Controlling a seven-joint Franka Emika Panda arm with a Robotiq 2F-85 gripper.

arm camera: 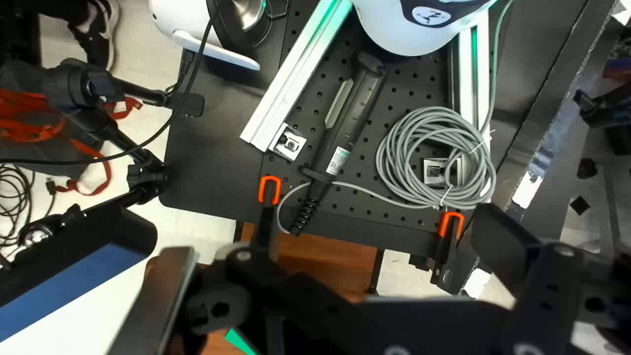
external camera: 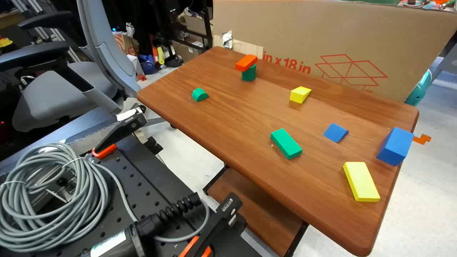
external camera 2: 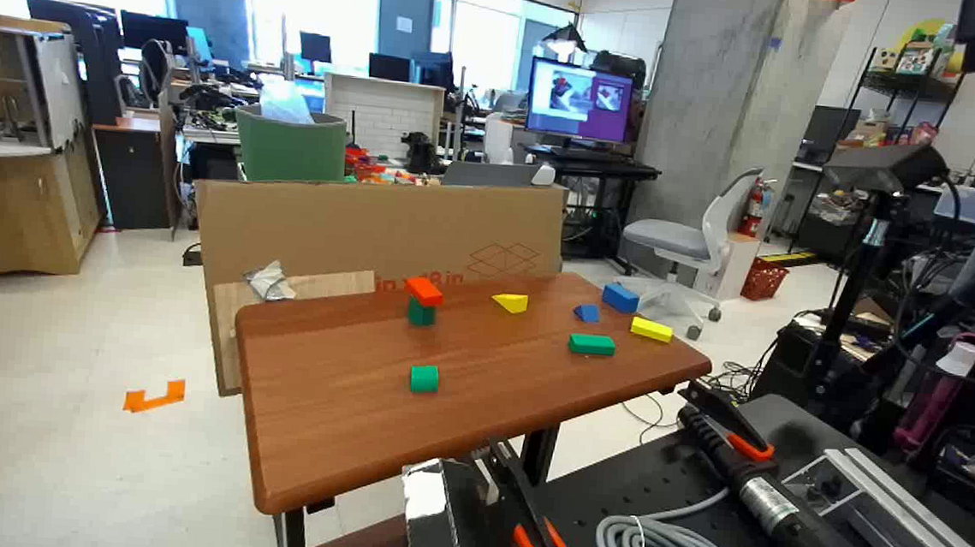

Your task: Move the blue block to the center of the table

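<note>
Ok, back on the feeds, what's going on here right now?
Nothing is being held: the claw is open in the wrist view, and only the second exterior view shows it, at the top right. The blue block sits by the edge at one end of the table, off-center, near a long yellow block and a smaller blue piece. Its move to the center is yet to be done.

The pincer stands wide, its blurred fingers at lower left and lower right. A black perforated board bears a coil of grey cable, a black handheld device and, at its edge, two orange-handled clamps. Below, part of a green piece shows against the brown bench.
</note>
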